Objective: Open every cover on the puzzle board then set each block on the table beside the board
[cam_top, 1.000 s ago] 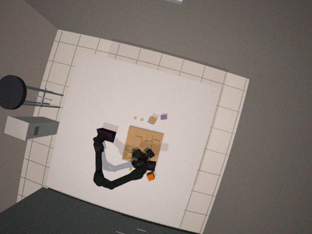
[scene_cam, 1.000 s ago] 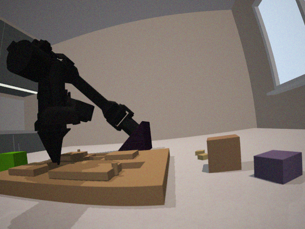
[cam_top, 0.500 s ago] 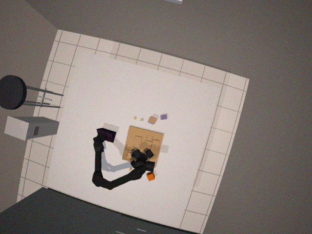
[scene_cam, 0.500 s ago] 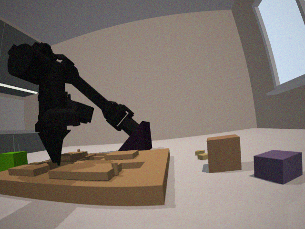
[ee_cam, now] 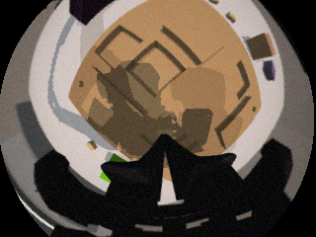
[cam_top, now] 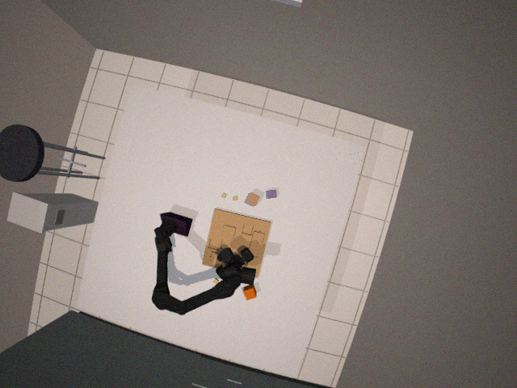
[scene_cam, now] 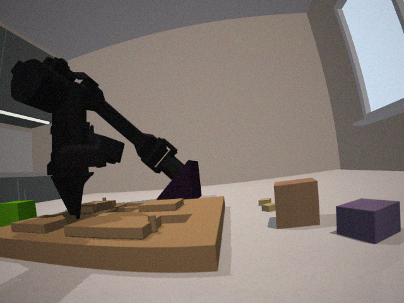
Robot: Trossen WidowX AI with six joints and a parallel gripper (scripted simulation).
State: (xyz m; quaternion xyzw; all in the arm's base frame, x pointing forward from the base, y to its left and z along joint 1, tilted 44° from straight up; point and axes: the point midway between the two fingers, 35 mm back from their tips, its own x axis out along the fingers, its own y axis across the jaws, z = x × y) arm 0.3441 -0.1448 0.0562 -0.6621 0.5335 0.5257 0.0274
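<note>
The tan puzzle board (cam_top: 223, 216) (scene_cam: 208, 235) (ee_cam: 197, 15) lies flat. In the exterior view, a wide cover (scene_cam: 107, 227) lies at its near side, a smaller cover (scene_cam: 37, 225) at left and another cover (scene_cam: 160, 204) at the back. Whether wells are exposed is unclear. My gripper (scene_cam: 77, 217) (ee_cam: 164, 136) is shut and empty, pointing down, its tips at or just above the board behind the wide cover; contact is unclear. A brown block (cam_top: 252, 199) (scene_cam: 296, 205) (ee_cam: 259, 46) and a purple block (cam_top: 271, 193) (scene_cam: 357, 221) (ee_cam: 269, 70) rest on the table beside the board.
An orange-looking block (cam_top: 250, 293) stands beyond the board; a green block (scene_cam: 17, 211) (ee_cam: 103, 176) shows in the other views, possibly the same one. Small yellow pieces (cam_top: 224, 195) (scene_cam: 268, 207) (ee_cam: 230, 17) lie nearby. The dark arm base (cam_top: 182, 225) (scene_cam: 190, 182) stands beside the board.
</note>
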